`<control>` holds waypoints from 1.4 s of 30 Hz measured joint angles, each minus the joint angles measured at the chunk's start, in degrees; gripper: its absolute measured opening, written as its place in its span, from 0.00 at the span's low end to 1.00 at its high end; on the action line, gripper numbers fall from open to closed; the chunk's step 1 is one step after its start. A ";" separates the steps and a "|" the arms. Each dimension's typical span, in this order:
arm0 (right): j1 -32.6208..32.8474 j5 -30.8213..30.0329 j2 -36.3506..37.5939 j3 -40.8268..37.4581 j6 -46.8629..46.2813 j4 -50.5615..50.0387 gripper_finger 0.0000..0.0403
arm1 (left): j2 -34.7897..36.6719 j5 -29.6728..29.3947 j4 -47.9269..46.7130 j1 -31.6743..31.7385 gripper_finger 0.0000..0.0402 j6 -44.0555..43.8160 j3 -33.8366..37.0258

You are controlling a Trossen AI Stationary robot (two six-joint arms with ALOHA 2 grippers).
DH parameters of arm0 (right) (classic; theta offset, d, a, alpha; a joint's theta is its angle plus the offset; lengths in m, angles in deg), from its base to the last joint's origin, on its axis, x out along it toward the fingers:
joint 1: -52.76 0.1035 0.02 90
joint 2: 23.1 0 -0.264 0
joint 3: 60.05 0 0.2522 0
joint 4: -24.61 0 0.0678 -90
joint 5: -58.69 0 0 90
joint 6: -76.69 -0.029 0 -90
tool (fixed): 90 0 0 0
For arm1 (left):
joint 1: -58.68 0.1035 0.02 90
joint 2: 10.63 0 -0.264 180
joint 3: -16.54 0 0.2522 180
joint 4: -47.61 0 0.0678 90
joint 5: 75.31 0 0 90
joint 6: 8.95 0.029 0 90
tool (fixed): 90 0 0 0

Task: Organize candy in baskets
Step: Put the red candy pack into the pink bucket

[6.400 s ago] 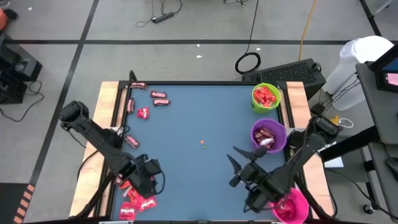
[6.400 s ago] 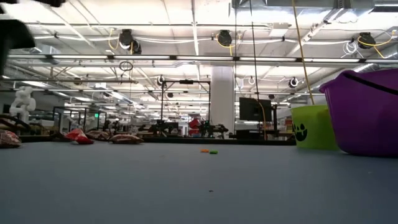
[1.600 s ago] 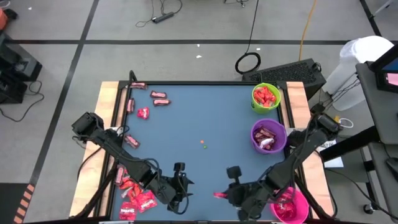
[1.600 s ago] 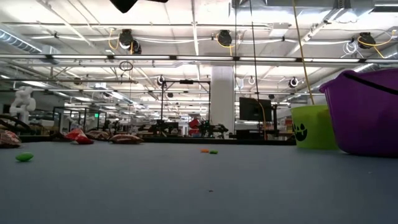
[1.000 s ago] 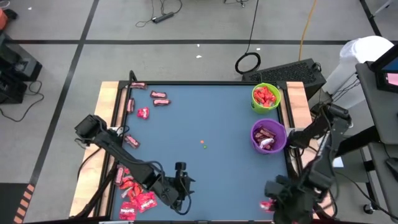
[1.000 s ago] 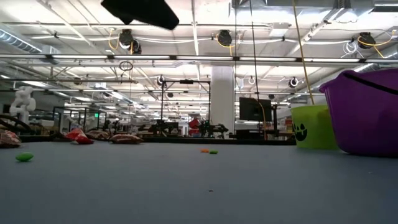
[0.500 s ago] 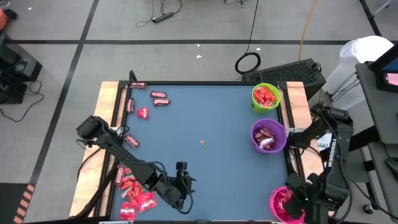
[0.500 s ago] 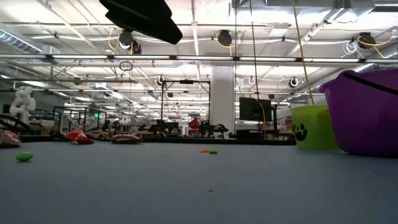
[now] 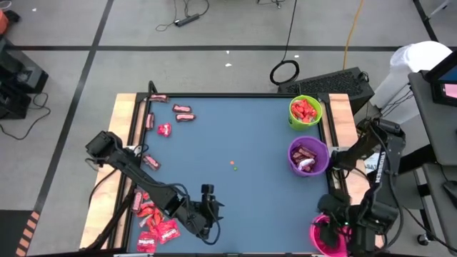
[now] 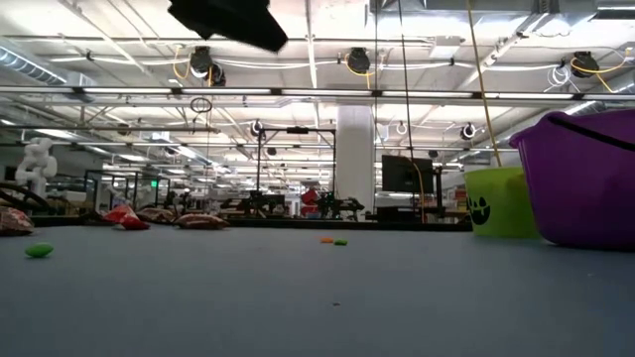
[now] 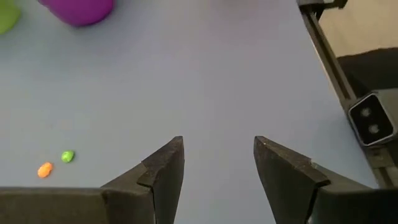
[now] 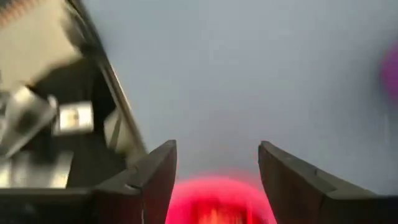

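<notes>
While the right hand [image 9: 334,227] hangs spread over the pink basket [image 9: 323,240] at table's 5 o'clock, a straight lift is advised. Left hand [image 9: 208,212] is held spread, empty, beside loose candy [image 9: 153,225] at 7 o'clock.

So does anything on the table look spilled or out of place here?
Yes: tiny loose round sweets lie bare on the blue table: an orange and a green one near the middle, another green one off by itself. They look spilled, being unwrapped, unlike the wrapped candy.
</notes>
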 joint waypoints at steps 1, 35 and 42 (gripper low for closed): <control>-0.51 -4.52 -0.07 0.00 4.15 0.70 0.53 | 0.70 0.03 -1.14 0.00 0.50 -0.68 -0.01; -16.12 -37.99 -18.51 -0.01 55.12 28.41 0.53 | -4.67 32.46 -38.78 -12.74 0.50 -48.28 -0.01; -16.52 -37.99 -19.90 0.00 55.60 29.42 0.53 | -10.00 38.13 -34.69 -12.38 0.48 -42.32 -0.25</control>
